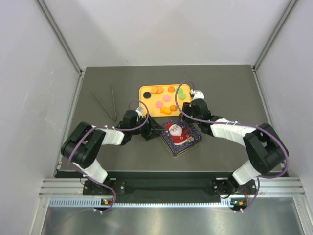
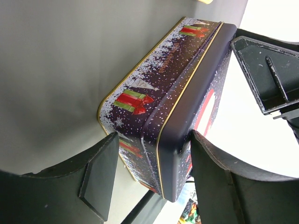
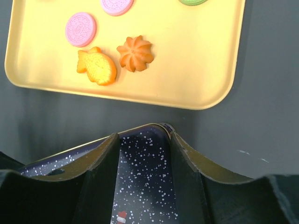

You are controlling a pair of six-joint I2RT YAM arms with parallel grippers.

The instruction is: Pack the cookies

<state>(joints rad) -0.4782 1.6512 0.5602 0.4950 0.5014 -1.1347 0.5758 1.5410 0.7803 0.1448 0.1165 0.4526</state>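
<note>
The small flat round cookies [image 1: 167, 98], orange, pink, green and black, lie loose on the shallow yellow tray [image 1: 145, 110]. They look light, stiff and thin, so each probably wants a gentle pinch across its rim. Just beside the tray, the dark blue Santa-printed tin [image 1: 180, 137] sits lid-on upon the dark grey bench [image 1: 220, 88]. The left tool [image 2: 154, 140] clamps the tin's left corner, and the right tool [image 3: 142, 137] clamps the corner nearest the tray.

The left arm [image 1: 98, 139] and the right arm [image 1: 244, 137] are built alike: bulky black joint housings alternating with smooth white link covers. A thin purple cable [image 1: 184, 82] loops loosely along each arm. The fingers [image 2: 100, 175] are matte black, angular plastic with flat inner faces and pale, scuffed edges.
</note>
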